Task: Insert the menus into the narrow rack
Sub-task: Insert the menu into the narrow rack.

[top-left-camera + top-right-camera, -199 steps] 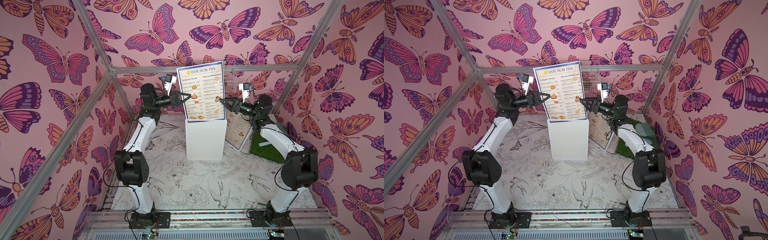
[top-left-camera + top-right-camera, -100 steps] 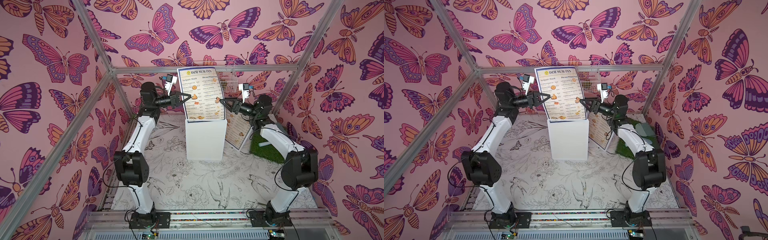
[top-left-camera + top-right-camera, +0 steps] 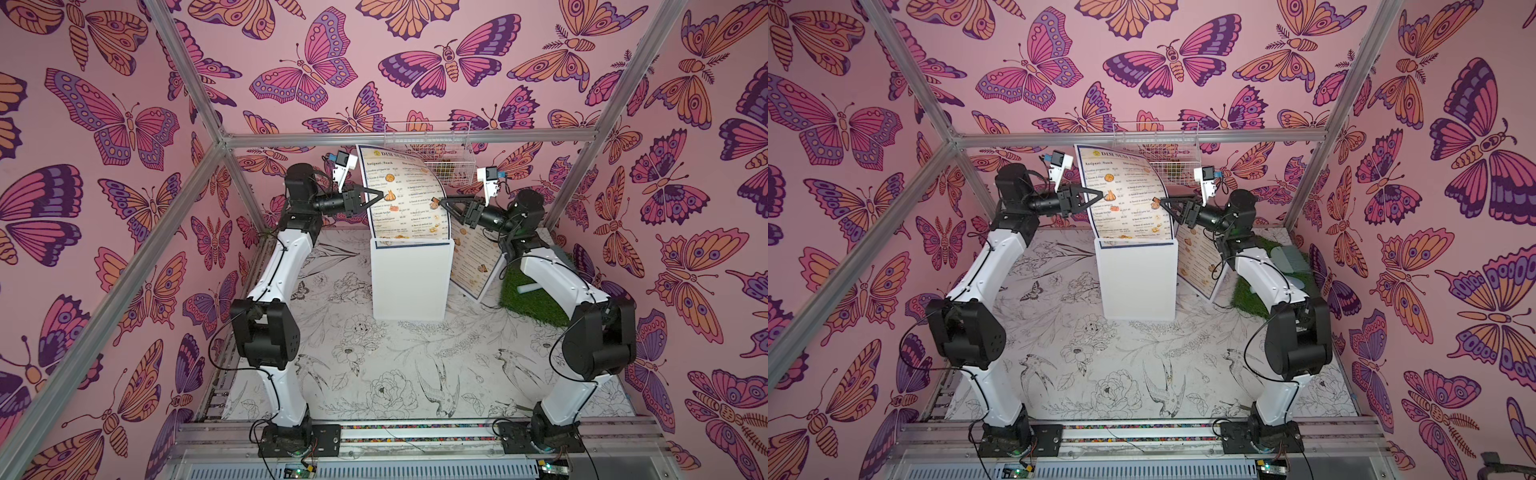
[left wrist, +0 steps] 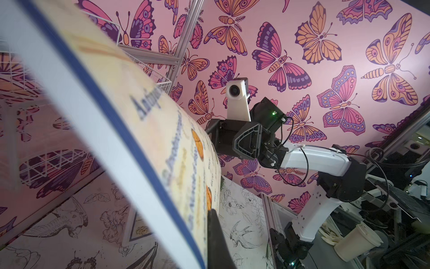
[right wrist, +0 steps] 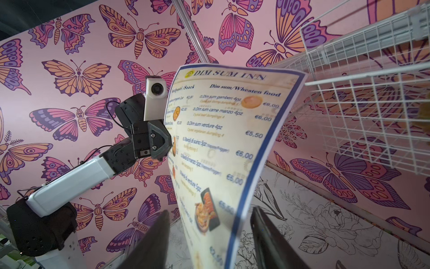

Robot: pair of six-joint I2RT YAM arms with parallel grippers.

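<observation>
L hand clamped on left edge of held menu, approx mid-height. R hand half-open, jaws straddling the right edge w/o pinching. Sheet's long axis is vertical, bowed, w/ top leaning back toward wire rack. Rack sits up & behind, nearer R side. Next prob.: lower bottom edge into white box. 2nd menu leans on white box, on desk.

Bowed menu above white block, left tool pinching one edge, right tool at the other
</observation>
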